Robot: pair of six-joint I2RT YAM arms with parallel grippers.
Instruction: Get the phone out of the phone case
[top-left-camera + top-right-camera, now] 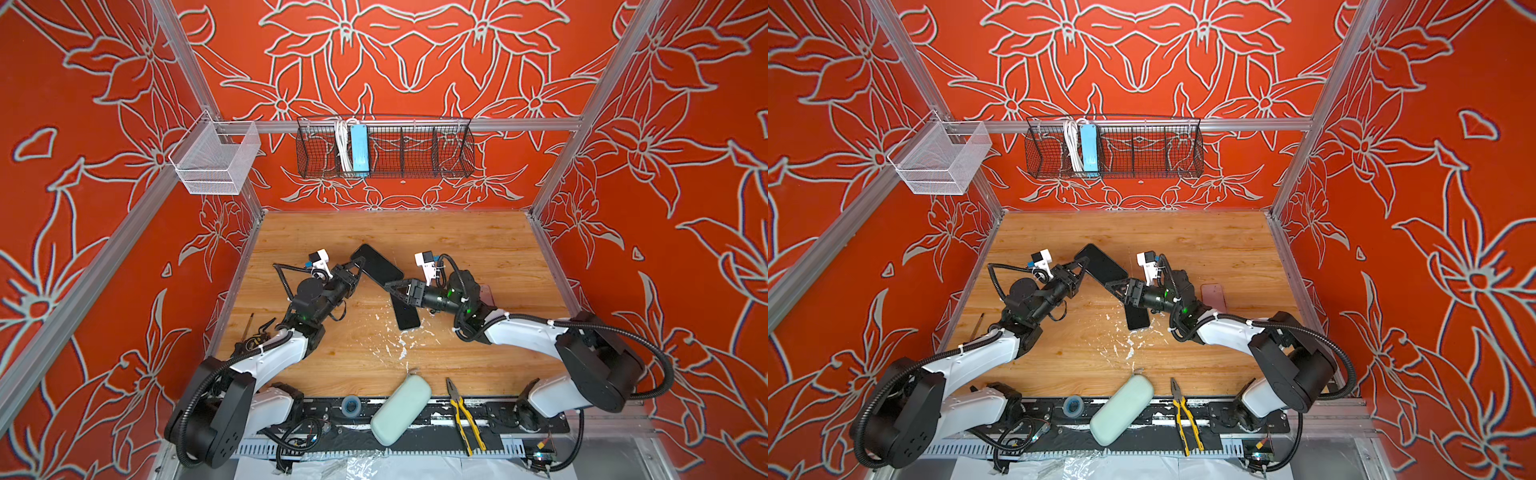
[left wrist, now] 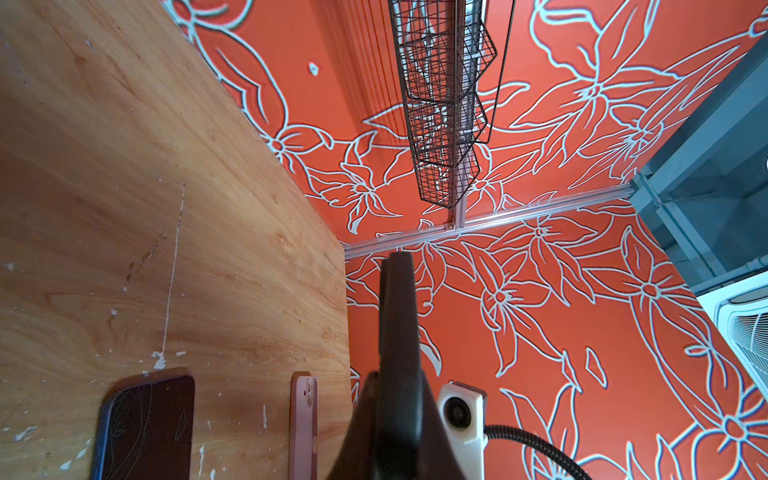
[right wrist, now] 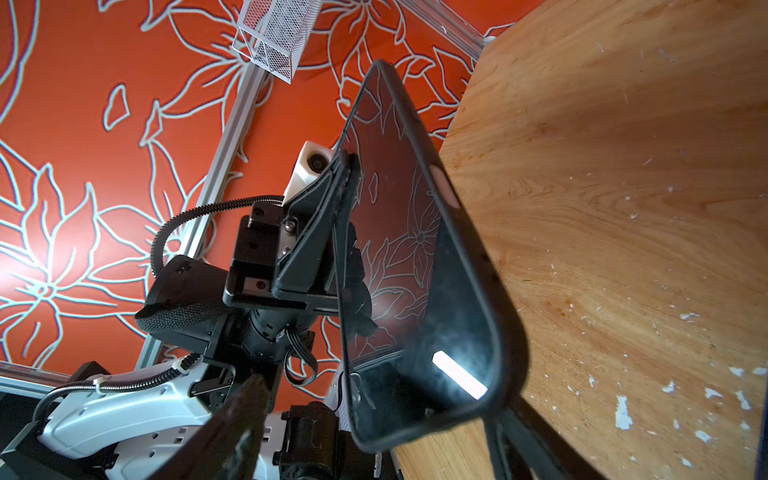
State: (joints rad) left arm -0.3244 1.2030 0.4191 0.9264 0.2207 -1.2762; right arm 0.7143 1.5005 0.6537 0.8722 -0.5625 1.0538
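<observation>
A black phone in a dark phone case [image 1: 380, 266] [image 1: 1104, 266] hangs tilted above the table. My left gripper [image 1: 356, 264] [image 1: 1081, 262] is shut on its long edge near the far end, also visible in the right wrist view [image 3: 345, 174]. In the left wrist view the cased phone [image 2: 397, 324] appears edge-on between the shut jaws [image 2: 397, 399]. My right gripper [image 1: 390, 286] [image 1: 1111, 285] [image 3: 374, 411] stands open, with the phone's near end [image 3: 415, 374] between its fingers [image 3: 249, 415]. I cannot tell whether the fingers touch it.
A second dark phone [image 1: 406, 316] [image 2: 145, 428] lies flat under the right gripper. A pink case [image 1: 1213, 297] [image 2: 303, 424] lies near the right arm. At the front edge are a mint pouch [image 1: 401, 409], pliers [image 1: 463, 415] and a tape roll [image 1: 350, 405]. A black wire basket [image 1: 384, 149] hangs on the back wall.
</observation>
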